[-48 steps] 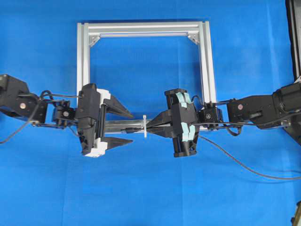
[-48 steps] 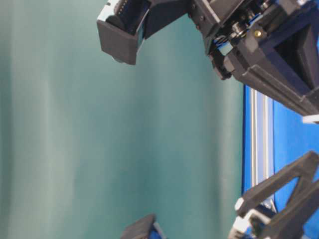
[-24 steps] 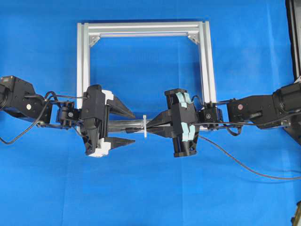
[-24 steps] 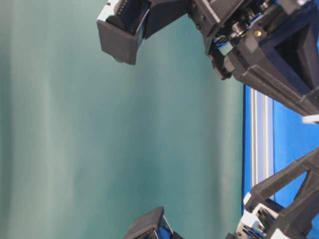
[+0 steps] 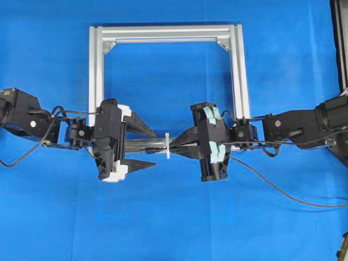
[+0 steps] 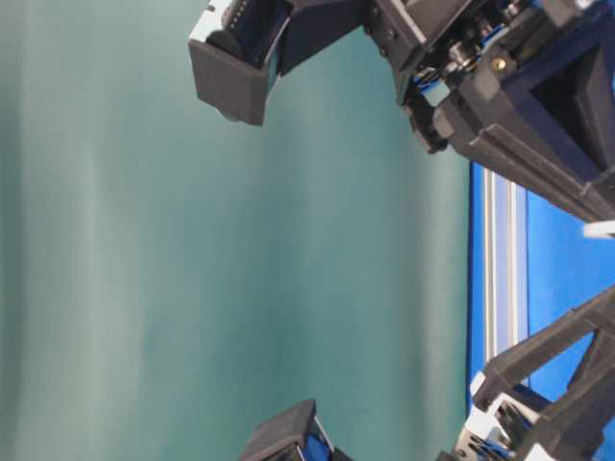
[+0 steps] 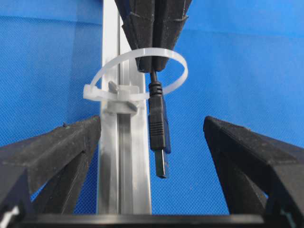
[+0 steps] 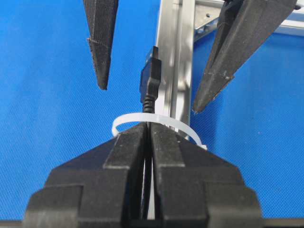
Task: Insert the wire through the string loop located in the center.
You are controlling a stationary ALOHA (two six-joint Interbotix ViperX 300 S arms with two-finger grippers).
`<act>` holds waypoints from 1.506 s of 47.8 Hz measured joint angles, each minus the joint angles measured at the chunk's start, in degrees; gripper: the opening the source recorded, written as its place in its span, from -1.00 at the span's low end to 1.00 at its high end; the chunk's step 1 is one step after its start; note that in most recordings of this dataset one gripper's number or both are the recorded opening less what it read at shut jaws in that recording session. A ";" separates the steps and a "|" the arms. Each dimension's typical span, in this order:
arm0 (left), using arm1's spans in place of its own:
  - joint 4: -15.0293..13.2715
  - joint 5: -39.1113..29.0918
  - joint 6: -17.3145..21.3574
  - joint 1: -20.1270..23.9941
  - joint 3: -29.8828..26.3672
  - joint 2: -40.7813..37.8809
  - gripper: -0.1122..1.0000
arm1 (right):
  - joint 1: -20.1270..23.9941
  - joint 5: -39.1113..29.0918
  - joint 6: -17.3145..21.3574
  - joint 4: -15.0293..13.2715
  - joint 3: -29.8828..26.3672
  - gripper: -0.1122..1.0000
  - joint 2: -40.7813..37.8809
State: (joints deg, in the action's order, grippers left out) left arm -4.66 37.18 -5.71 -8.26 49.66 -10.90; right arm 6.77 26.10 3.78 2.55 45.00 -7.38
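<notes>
The white string loop stands on a silver bar between the two grippers. My right gripper is shut on the thin black wire, its fingertips pushed up to the loop. The wire's dark plug with its metal tip has passed through the loop and sticks out on the far side. My left gripper is open, one finger on each side of the plug, not touching it.
A silver aluminium frame lies on the blue table behind the grippers, with corner brackets inside. The wire trails off to the right table edge. In the table-level view, arm bodies fill the right side before a green backdrop.
The left arm has shifted slightly to the right towards the loop, with its fingers still open. The right gripper and the wire have stayed in place.
</notes>
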 measured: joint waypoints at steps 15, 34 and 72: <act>0.00 0.00 0.09 -0.09 0.00 0.00 0.81 | 0.00 0.00 0.00 -0.09 0.00 -0.85 0.00; 0.00 0.00 0.00 0.00 0.00 0.00 0.13 | 0.00 0.00 0.00 -0.09 0.00 -0.85 0.00; 0.00 0.00 0.53 0.00 0.09 0.00 -0.66 | -0.09 -1.85 -0.18 -0.44 0.00 -0.76 0.00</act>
State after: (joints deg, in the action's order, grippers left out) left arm -4.66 37.18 -5.19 -8.26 49.75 -10.90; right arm 6.68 24.26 3.60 2.11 45.00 -7.38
